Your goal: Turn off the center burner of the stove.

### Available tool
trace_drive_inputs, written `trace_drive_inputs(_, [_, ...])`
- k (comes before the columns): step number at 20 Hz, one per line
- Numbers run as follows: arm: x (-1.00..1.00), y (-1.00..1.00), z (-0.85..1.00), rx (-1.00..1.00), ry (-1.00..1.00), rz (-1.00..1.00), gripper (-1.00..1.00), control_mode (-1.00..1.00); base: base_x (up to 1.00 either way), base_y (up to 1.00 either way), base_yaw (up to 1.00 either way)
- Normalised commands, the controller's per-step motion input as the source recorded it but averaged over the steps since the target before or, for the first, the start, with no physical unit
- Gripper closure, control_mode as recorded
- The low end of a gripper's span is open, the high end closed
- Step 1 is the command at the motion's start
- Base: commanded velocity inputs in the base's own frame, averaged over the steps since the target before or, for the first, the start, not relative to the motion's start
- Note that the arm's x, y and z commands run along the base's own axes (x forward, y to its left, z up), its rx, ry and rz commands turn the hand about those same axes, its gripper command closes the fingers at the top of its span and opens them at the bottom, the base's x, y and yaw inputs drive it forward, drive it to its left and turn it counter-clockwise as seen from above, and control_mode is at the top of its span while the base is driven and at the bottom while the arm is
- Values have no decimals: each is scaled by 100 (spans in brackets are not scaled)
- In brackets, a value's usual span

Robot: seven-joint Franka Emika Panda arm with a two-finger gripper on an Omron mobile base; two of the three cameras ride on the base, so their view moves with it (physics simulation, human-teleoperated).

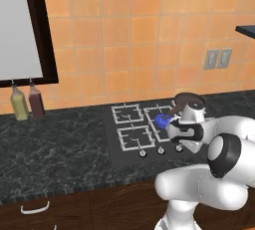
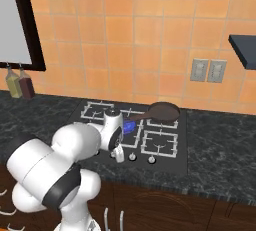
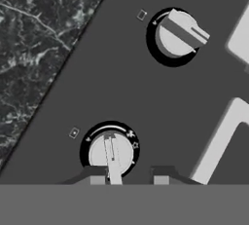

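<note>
My claw point(image 3: 129, 179) hangs low over the stove point(image 3: 146, 97) front, fingers spread and holding nothing. A knob point(image 3: 111, 152) sits just ahead of the left fingertip; another knob point(image 3: 179, 34) lies farther ahead. The burner point(image 1: 162, 120) glows blue behind it.

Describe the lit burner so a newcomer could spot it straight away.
Find the black stove set into the dark marble counter under the orange tiled wall. In its middle, just left of the brown frying pan, sits the center burner. It alone glows bright blue; the square grates around it show no flame.
</note>
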Motion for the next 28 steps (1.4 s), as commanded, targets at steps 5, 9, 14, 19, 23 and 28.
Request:
trace_drive_inputs(5, [-50, 1, -28, 15, 4, -29, 100, -100, 0, 0, 0])
trace_drive_inputs(9, [-25, 13, -17, 19, 17, -34, 100, -100, 0, 0, 0])
trace_drive_inputs(14, [-2, 26, -25, 16, 17, -30, 100, -100, 0, 0, 0])
trace_drive_inputs(19, [-18, 20, -30, 16, 14, -34, 100, -100, 0, 0, 0])
trace_drive_inputs(23, [-30, 36, -45, 7, 6, -40, 100, -100, 0, 0, 0])
trace_drive_inputs(28, [-31, 46, -52, 0, 10, -45, 100, -100, 0, 0, 0])
